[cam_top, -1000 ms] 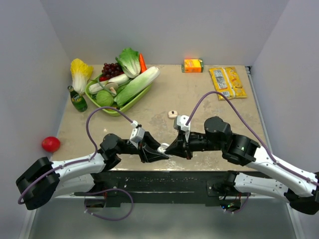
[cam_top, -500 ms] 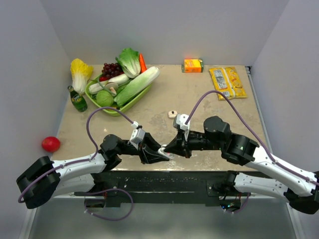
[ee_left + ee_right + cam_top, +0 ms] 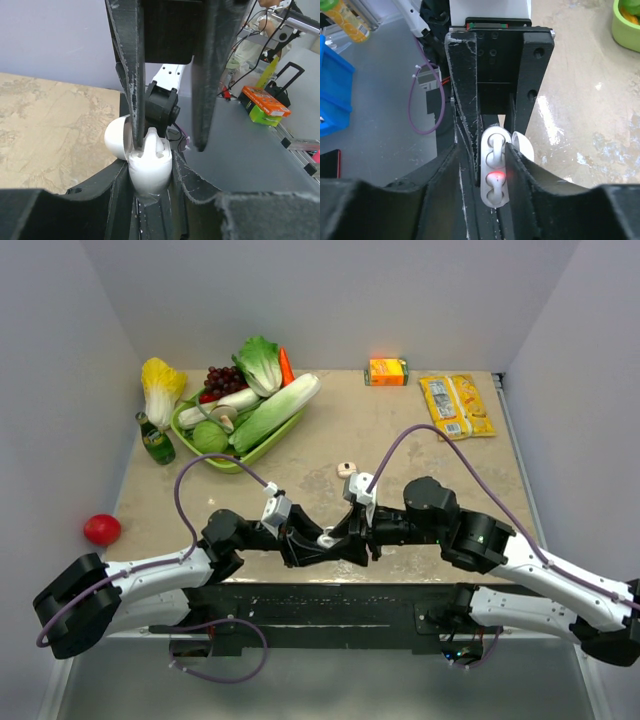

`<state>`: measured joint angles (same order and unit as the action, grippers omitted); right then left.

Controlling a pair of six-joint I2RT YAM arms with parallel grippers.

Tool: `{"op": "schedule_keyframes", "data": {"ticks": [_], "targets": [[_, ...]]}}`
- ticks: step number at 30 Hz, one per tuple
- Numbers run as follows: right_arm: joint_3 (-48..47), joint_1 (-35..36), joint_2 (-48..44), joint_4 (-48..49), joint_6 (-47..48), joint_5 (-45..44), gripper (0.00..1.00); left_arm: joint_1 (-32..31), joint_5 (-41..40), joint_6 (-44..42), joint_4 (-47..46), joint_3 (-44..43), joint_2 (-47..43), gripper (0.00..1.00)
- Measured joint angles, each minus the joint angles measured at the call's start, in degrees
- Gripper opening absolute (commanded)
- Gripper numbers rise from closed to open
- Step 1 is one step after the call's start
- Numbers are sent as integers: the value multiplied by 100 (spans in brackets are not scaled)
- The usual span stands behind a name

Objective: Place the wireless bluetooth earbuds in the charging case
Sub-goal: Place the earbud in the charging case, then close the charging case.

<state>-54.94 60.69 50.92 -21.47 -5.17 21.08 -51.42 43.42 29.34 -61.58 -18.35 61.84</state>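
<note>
Count: 2 arms, 1 charging case (image 3: 495, 170), 2 earbuds (image 3: 493, 148).

Case is off the bench (image 3: 430, 480), held in the air at the 6 o'clock edge where both arms meet tip to tip. Its lid (image 3: 116, 142) is open.

Left claw (image 3: 150, 180): closed down on the case body, a finger pressed on each side.

Right claw (image 3: 168, 145): narrow gap, straddling the top of the case. One finger sits between lid and body, touching. The other finger is clear of the case, with daylight between them. Nothing is clamped in this claw.

Earbuds: right wrist view shows 2 rounded white forms seated in the case wells, one either side of 1 red light (image 3: 496, 175). Can't tell how deep they sit.

Rest of the bench:
- 1 small cream item (image 3: 346, 469) at centre, 12 o'clock of the claws, too small to identify.
- 1 green tray (image 3: 222, 458) of vegetables at 10 o'clock.
- 1 loose cabbage (image 3: 162, 385) and 1 green bottle (image 3: 155, 440) just beside the tray.
- 1 orange carton (image 3: 387, 371) at 12 o'clock.
- 1 yellow packet (image 3: 457, 405) at 1 o'clock.
- 1 red ball (image 3: 102, 529) at 8 o'clock, by the bench edge.
</note>
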Motion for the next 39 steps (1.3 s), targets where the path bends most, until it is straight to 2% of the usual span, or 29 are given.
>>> {"op": "schedule_keyframes", "data": {"ticks": [5, 8, 9, 10, 12, 13, 15, 23, 39], "targets": [[-9, 44, -267, 33, -195, -374, 52, 2, -177, -2, 37, 0, 9, 0], [-57, 37, -579, 153, -304, -901, 47, -4, -188, -2, 2, 7, 9, 0], [-72, 35, -688, 221, -354, -1147, 43, -11, -188, -2, -11, 13, 9, 0], [-83, 33, -776, 280, -400, -1370, 31, -11, -190, -2, -20, 20, 7, 0], [-127, 33, -866, 310, -514, -1904, 18, -11, -221, -2, -44, 50, -11, 0], [-157, 33, -872, 306, -586, -2162, 6, -15, -249, -4, -50, 72, -33, 0], [-201, 31, -767, 299, -721, -2557, 0, -20, -321, -33, -52, 122, -114, 0], [-127, 9, -68, 127, -938, -2726, 0, -48, -737, -203, -52, 184, -402, 0], [-118, 4, 151, 120, -909, -1650, 2, -50, -1126, -302, -35, 188, -413, 0]]}}
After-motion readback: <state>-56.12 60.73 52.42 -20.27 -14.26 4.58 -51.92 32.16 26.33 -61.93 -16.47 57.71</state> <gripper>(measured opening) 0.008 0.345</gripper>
